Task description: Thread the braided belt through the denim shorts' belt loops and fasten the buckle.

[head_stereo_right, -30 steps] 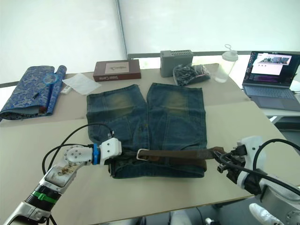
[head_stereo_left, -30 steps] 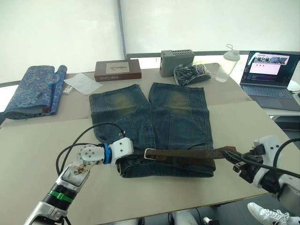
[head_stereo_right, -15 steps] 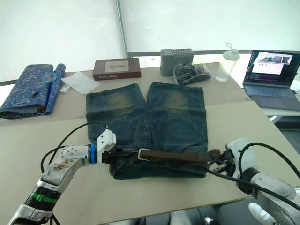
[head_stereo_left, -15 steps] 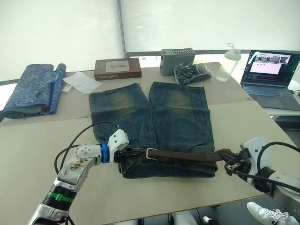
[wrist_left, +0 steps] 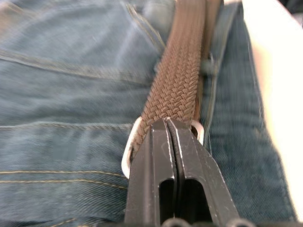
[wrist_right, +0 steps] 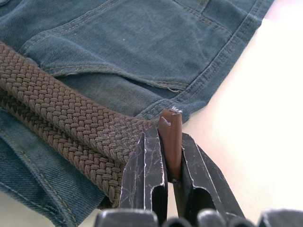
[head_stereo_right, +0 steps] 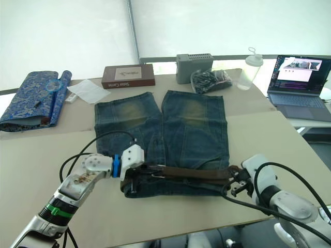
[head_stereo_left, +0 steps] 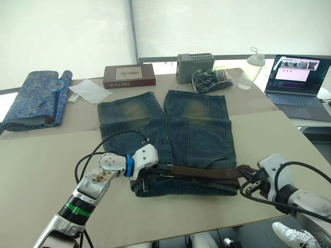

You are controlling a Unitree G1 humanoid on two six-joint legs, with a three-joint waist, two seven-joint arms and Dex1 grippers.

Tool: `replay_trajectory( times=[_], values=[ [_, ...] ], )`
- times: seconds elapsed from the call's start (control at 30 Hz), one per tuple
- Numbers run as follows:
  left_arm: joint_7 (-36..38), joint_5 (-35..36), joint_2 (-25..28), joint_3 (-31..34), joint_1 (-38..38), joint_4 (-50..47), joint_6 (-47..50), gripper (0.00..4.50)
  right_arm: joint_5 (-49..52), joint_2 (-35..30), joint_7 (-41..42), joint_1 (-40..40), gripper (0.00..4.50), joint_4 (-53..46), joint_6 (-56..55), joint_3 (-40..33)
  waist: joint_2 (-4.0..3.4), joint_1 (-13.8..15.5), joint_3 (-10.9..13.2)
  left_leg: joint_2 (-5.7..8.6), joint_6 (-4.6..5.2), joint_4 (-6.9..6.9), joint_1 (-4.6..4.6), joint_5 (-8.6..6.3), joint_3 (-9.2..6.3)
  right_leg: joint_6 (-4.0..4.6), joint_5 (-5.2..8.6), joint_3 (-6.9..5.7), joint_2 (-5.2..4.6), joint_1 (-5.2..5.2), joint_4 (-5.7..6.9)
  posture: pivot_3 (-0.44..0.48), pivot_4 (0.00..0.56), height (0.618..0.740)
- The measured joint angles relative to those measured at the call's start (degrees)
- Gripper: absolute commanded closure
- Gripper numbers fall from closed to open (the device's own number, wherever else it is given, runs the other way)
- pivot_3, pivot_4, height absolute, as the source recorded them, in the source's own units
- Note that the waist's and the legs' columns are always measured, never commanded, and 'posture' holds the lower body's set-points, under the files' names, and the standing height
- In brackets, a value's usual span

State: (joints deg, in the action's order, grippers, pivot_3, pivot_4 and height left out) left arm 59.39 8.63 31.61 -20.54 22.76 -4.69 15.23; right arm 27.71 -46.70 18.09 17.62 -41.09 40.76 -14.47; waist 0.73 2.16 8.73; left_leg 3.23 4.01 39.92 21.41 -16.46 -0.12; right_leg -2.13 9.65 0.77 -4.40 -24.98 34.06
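The denim shorts [head_stereo_left: 170,134] lie flat on the table, waistband toward me. The braided belt [head_stereo_left: 207,173] runs doubled along the waistband. Its silver buckle [wrist_left: 129,156] sits at the left end. My left gripper [wrist_left: 168,122] is shut, its tips resting on the belt right at the buckle. One belt loop [wrist_left: 211,66] shows beside the strap. At the shorts' right corner my right gripper [wrist_right: 169,137] is shut on the belt's brown leather tip [wrist_right: 170,127], just off the denim's edge.
At the back of the table [head_stereo_left: 41,165] are a blue patterned cloth [head_stereo_left: 36,98], white paper [head_stereo_left: 90,90], a brown box [head_stereo_left: 129,76], a grey box [head_stereo_left: 195,67], a black bag [head_stereo_left: 211,80] and a bottle [head_stereo_left: 250,70]. A laptop [head_stereo_left: 297,77] stands far right. The table's front edge is close to both grippers.
My left gripper has moved right across the waistband onto the buckle. My right gripper has drawn in toward the shorts' right corner with the belt tip.
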Motion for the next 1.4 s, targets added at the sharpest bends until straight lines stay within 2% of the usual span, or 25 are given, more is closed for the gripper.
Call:
replay_trajectory(
  times=[0.23,0.43,0.53,0.63,0.7,0.77,0.83,0.93,1.07,1.17,1.23,1.27,1.4],
  values=[
    [-2.74,-8.33,0.42,-5.60,3.84,1.32,-0.37,4.42,-2.40,1.32,0.94,-0.60,4.50,-0.17,0.03,0.22,-0.01,-0.01,-0.08,-0.05,0.03,-0.02,-0.92,-0.03,-0.03,-0.01,0.45,0.01,-0.18,1.00,-0.05,0.000,0.150,0.740],
    [-3.19,-5.92,0.45,-2.08,0.92,1.81,0.28,4.42,-3.72,2.83,2.41,0.45,4.50,-1.08,0.03,0.15,0.02,-0.92,-0.58,-0.07,0.00,-0.19,-1.09,-0.12,-0.04,-0.16,0.54,-0.01,-0.40,0.97,0.00,0.000,0.150,0.740],
    [-2.76,-1.43,0.85,2.25,-0.80,2.42,4.66,4.42,-2.88,3.97,3.34,0.38,4.50,-1.34,0.03,-0.15,-0.07,-1.72,-0.64,-0.13,-0.06,-0.25,-1.10,-0.16,-0.04,-0.37,0.42,-0.03,-0.33,0.89,0.04,0.000,0.150,0.740],
    [-2.45,9.97,-0.29,12.81,-2.82,5.36,18.11,4.42,-0.90,6.27,4.04,-0.53,4.50,-1.52,0.72,-1.80,-0.26,-2.17,-0.51,-0.18,-0.10,-0.25,-0.92,-0.19,-0.06,-0.34,0.43,-0.12,-0.18,0.67,0.10,0.000,0.150,0.740],
    [-2.74,18.05,-1.93,18.83,-1.96,5.06,26.42,4.42,0.08,6.46,4.54,-1.56,4.50,-1.61,0.94,-2.23,0.13,-1.98,-0.19,-0.21,-0.12,-0.05,-0.35,-0.17,-0.21,-0.36,0.39,-0.23,-0.03,0.22,0.12,0.000,0.150,0.740],
    [-2.88,22.32,-1.72,21.96,-0.97,3.68,30.78,4.42,0.61,6.47,5.00,-2.52,4.50,-2.00,1.02,-2.29,0.39,-1.70,-0.05,-0.08,-0.12,-0.01,-0.06,-0.17,-0.21,-0.33,0.35,-0.25,0.02,-0.07,0.11,0.000,0.150,0.740],
    [-2.55,23.71,-0.72,22.59,-0.53,1.37,31.62,4.42,0.83,6.76,5.02,-3.81,4.50,-2.15,1.48,-2.28,0.38,-1.53,-0.05,0.10,-0.04,-0.03,-0.02,-0.26,-0.12,0.20,0.02,-0.12,-0.06,-0.14,0.13,0.000,0.150,0.740],
    [-2.42,25.17,-0.30,22.08,-0.69,-1.61,32.18,4.42,2.72,7.09,4.80,-6.38,4.50,-2.25,3.28,-2.43,0.38,-1.45,-0.05,0.12,-0.03,-0.04,0.02,-0.48,-0.10,0.23,0.01,-0.09,-0.30,-0.19,0.03,0.000,0.150,0.740],
    [-2.53,22.82,-0.20,18.74,-1.35,-3.87,28.40,4.42,8.84,9.32,3.44,-11.39,4.50,-2.51,6.19,-5.02,0.38,-1.40,-0.05,0.10,-0.12,-0.12,0.07,-0.57,-0.13,0.30,0.04,-0.08,-0.34,-0.28,0.00,0.000,0.150,0.740],
    [-5.01,20.55,-2.60,17.75,0.79,-3.84,24.53,3.56,28.63,11.41,-2.86,-19.52,4.50,-2.78,10.54,-7.96,0.38,-1.46,0.03,0.04,-0.13,-0.11,0.20,-0.56,-0.23,0.43,-0.02,0.04,-0.37,-0.38,0.01,0.000,0.150,0.740],
    [-5.91,20.64,-4.34,17.58,4.89,-4.23,23.37,2.74,40.67,10.59,-7.14,-24.39,4.50,-3.10,12.01,-6.80,0.49,-1.42,0.16,-0.01,-0.26,-0.10,0.31,-0.48,-0.39,0.55,-0.10,-0.06,-0.35,-0.40,-0.01,0.000,0.150,0.740],
    [-6.07,20.85,-4.55,17.60,6.76,-5.35,22.86,2.11,44.81,9.68,-8.63,-25.73,4.50,-3.39,12.55,-5.62,0.49,-1.34,0.16,-0.01,-0.27,-0.10,0.30,-0.47,-0.49,0.58,-0.08,-0.13,-0.35,-0.35,-0.01,0.000,0.150,0.740],
    [-5.51,23.38,-4.53,17.80,9.93,-7.04,24.90,0.53,48.99,9.38,-11.16,-28.91,4.50,-1.50,13.01,-0.09,0.48,-1.58,0.16,0.00,-0.22,-0.09,0.34,-0.48,-0.39,0.62,-0.04,-0.12,-0.22,-0.41,0.02,0.000,0.150,0.740]
  ],
)
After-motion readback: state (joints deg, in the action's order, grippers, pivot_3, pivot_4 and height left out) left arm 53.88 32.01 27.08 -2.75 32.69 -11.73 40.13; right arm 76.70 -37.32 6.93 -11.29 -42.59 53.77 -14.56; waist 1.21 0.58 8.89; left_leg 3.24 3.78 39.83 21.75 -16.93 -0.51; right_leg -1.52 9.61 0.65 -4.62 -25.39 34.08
